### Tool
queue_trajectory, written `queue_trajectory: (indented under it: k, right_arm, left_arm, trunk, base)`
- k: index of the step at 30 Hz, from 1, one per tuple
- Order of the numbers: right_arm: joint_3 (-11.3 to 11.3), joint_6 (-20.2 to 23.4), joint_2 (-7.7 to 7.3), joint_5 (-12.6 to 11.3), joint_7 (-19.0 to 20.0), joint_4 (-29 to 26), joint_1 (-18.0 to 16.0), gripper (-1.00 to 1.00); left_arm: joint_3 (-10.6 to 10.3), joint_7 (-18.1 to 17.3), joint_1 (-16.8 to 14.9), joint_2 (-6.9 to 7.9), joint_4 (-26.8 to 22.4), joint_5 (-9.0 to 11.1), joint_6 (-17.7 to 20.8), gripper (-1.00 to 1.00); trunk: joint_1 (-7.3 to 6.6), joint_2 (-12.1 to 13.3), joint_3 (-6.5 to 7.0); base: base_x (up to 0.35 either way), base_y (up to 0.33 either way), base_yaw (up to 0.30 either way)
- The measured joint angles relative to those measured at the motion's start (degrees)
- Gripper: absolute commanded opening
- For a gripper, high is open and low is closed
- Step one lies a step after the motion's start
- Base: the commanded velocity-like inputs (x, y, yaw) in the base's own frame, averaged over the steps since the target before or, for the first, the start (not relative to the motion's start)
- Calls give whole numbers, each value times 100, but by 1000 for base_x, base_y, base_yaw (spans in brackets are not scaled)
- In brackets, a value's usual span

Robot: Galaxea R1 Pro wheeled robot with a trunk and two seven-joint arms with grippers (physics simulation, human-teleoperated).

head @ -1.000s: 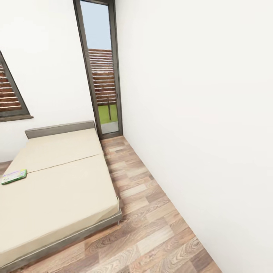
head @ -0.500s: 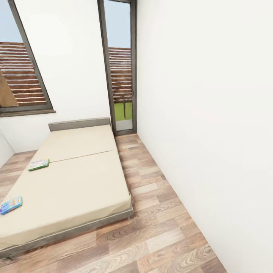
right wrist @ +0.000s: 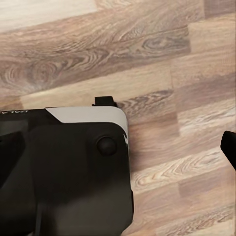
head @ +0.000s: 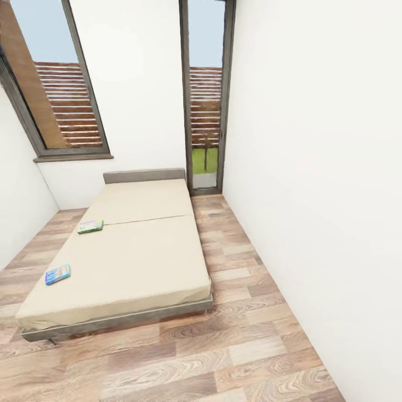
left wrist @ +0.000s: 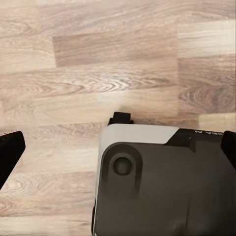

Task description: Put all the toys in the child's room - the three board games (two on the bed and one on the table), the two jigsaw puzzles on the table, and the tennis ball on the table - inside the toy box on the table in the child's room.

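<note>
Camera has swung left since 1 s ago: whole view shifted, bed (head: pixel 134 262) now near centre, and a 2nd game box has come into sight. Bed itself has not moved.

2 board games lie flat on the beige mattress, well apart. Green-edged box (head: pixel 90 226) sits toward the headboard (head: pixel 144 176), near the mattress's left side. Blue box (head: pixel 57 274) lies nearer the foot, close to the left edge.

Tall glass door (head: pixel 206 100) in far corner; window (head: pixel 56 89) on the far wall. Wood-plank floor (head: pixel 234 346) to the right of the bed.

Left wrist view: dark finger (left wrist: pixel 10 152) at each frame edge, apart, over the robot base (left wrist: pixel 162 182); left gripper wide, nothing held. Right gripper: both fingers (right wrist: pixel 229 147) visible, wide apart.
</note>
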Motion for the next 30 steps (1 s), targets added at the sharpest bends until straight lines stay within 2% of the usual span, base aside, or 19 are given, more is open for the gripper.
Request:
queue_trajectory:
  k: [18,24,26,30]
  right_arm:
    - [-7,-2,-4,-10,-2,24,0,100]
    - [-6,-42,-11,-12,1,22,2,100]
    - [-5,-173,-21,4,3,19,-2,100]
    - [-26,-202,108,-63,35,-75,-85,100]
  left_arm:
    - [0,0,1,1,0,0,0,100]
    - [-2,-7,0,4,1,-5,-8,100]
    - [-5,-11,0,4,1,-12,-14,100]
    - [7,-16,14,-125,-26,-8,-71,100]
  trunk:
    - [0,0,-90]
    - [0,-1,-103]
    - [0,-1,-105]
    - [-2,-1,-105]
  base:
    - [-1,0,258]
    - [0,0,64]
    - [90,42,10]
    - [200,104,0]
